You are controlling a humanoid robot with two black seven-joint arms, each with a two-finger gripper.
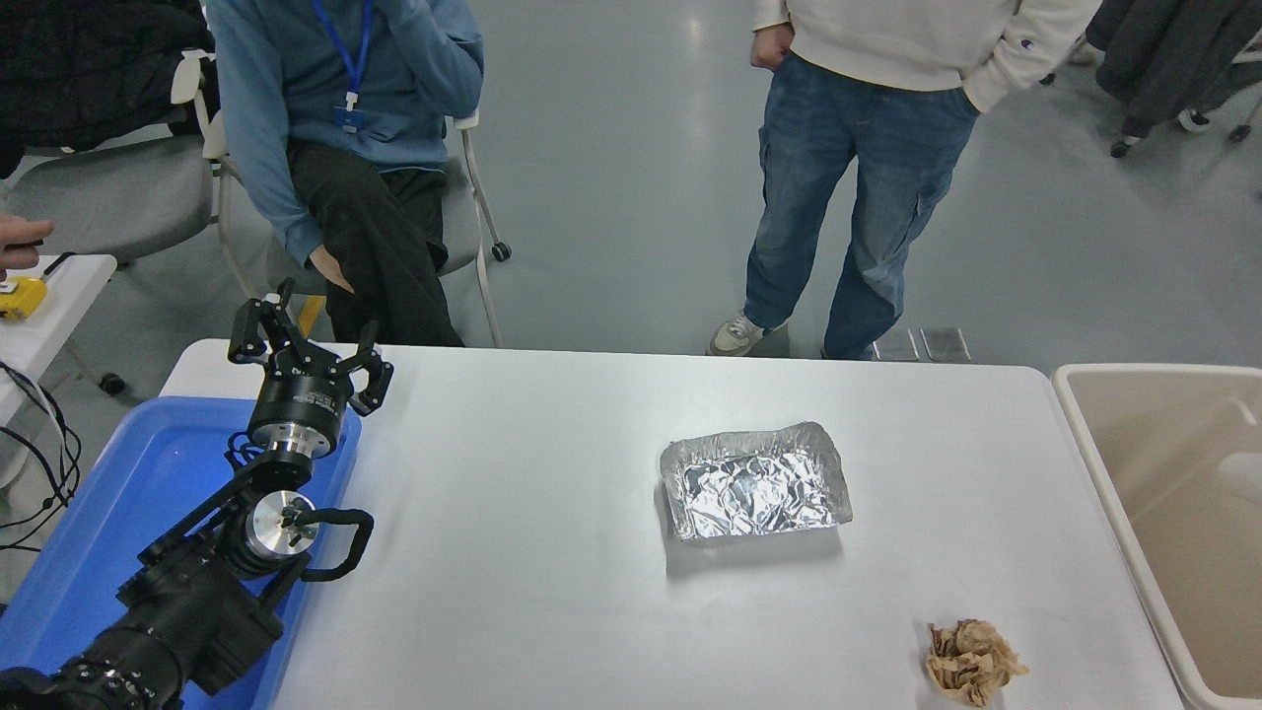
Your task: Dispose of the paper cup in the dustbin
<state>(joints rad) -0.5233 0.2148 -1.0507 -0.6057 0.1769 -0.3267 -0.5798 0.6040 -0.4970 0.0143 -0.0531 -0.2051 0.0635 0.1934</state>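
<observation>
Left gripper [304, 347]: jaws apart, nothing between them, parked over the far corner of the blue plastic tray [89, 523] at the near-left of the white tabletop [532, 572]. The right gripper is out of frame.

Well to the right of the open jaws, about mid-tabletop, a crumpled silver foil tray [754, 480] lies flat. Further right and nearer the camera, a crumpled brown paper ball [971, 663] sits close to the front edge.

At the far right, beyond the tabletop's end, stands the large beige plastic rectangular dustbin [1094, 444]. The small white paper cup [1244, 475] shows as a pale blurred shape inside the dustbin, against its right side; its orientation cannot be made out.

Past the jaws, at the far side, one person sits on a chair [345, 148] and another stands [887, 148].
</observation>
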